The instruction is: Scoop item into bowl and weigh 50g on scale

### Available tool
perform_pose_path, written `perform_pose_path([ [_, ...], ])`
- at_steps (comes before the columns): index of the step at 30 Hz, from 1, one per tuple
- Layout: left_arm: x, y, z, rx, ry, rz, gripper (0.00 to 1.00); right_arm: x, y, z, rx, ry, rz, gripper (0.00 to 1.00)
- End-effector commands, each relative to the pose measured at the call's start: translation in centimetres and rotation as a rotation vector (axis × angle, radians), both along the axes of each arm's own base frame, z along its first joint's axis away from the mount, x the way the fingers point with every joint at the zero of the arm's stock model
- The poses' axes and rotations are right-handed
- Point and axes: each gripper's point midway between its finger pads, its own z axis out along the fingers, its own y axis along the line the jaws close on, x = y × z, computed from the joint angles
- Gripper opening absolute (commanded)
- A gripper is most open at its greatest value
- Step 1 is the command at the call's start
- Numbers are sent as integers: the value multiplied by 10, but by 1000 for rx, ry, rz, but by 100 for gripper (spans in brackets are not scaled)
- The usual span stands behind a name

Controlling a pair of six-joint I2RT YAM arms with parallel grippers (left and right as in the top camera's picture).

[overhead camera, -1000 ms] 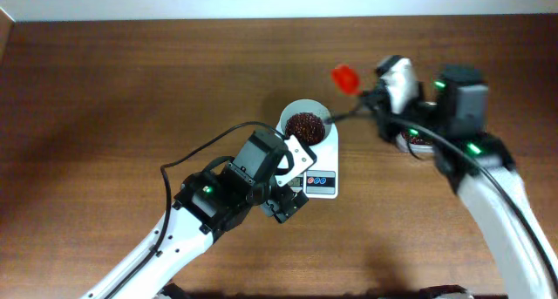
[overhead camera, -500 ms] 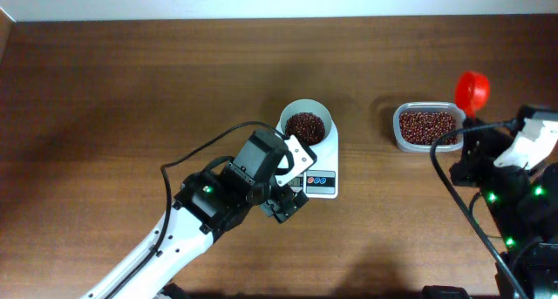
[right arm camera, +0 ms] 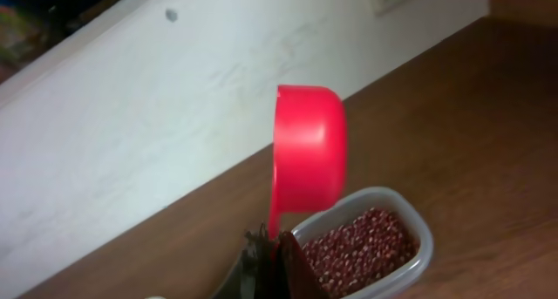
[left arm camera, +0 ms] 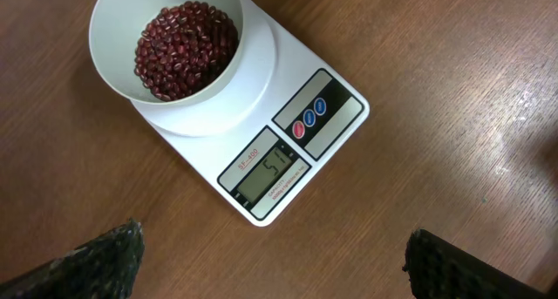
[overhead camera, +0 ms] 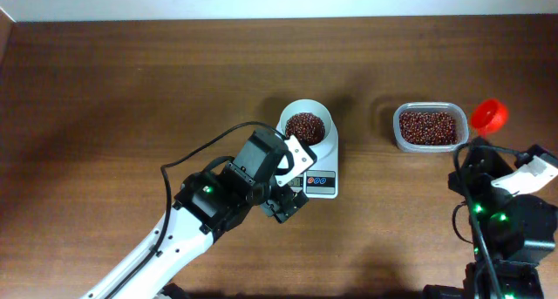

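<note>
Dark wooden table under everything. Left arm reaching in from the near edge. Left gripper hovering over the table just off the display end of the scale, fingers spread wide, nothing between them. Right arm low at the right edge. Right gripper pinched tight on the handle of a red scoop, cup raised upright just beyond the right end of the tub.

Scale: white, digital, near the table's centre, display showing what looks like 51. Tub: clear rectangular plastic, well to the scale's right, holding a layer of beans. On the scale's platform, small round white bowl. Scoop cup beside the tub's far right corner in the overhead view.

Smallest of all, glossy reddish-brown beans: one heap in the bowl, the rest in the tub.
</note>
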Motion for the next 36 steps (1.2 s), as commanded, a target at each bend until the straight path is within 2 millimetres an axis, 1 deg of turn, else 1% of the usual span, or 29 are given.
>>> perform_pose_path([
  [1,-1,0,3,-18,0,7,99,-8,-16,24,-36,-80,-75,4],
  [2,-1,0,3,-18,0,7,99,-14,-21,42,-71,-149,-104,4],
  [4,-1,0,3,-18,0,7,99,-25,-27,62,-108,-220,-150,4],
  [7,-1,0,3,-18,0,7,99,-50,-48,89,-152,-323,-309,4],
  [9,-1,0,3,-18,0,7,99,-60,-51,104,-203,-376,-336,4],
  [10,-1,0,3,-18,1,7,99,-62,-50,108,-218,-387,-337,4],
  [12,-1,0,3,-18,0,7,99,-64,-54,102,-217,-364,-362,4],
  [14,-1,0,3,-18,0,7,99,-69,-56,104,-225,-375,-377,4],
  [16,-1,0,3,-18,0,7,99,-66,-52,94,-202,-343,-347,4],
  [17,-1,0,3,-18,1,7,99,-63,-52,82,-185,-309,-345,4],
  [19,-1,0,3,-18,0,7,99,-58,-52,68,-153,-279,-339,4],
  [20,-1,0,3,-18,0,7,99,-52,-49,58,-130,-258,-311,4],
  [22,-1,0,3,-18,0,7,99,-38,-39,45,-121,-217,-238,4],
  [23,-1,0,3,-18,0,7,99,-22,-32,33,-101,-172,-176,4],
  [24,-1,0,3,-18,0,7,99,-12,-28,26,-95,-141,-143,4],
  [27,-1,0,3,-18,0,7,99,22,-16,-9,-66,-15,-38,4],
  [29,-1,0,3,-18,0,7,99,47,-5,-40,-12,82,43,4],
  [31,-1,0,3,-18,0,7,99,76,9,-63,32,149,149,4],
  [35,-1,0,3,-18,0,7,99,119,27,-90,25,261,318,4],
  [36,-1,0,3,-18,0,7,99,123,29,-93,26,273,332,4],
])
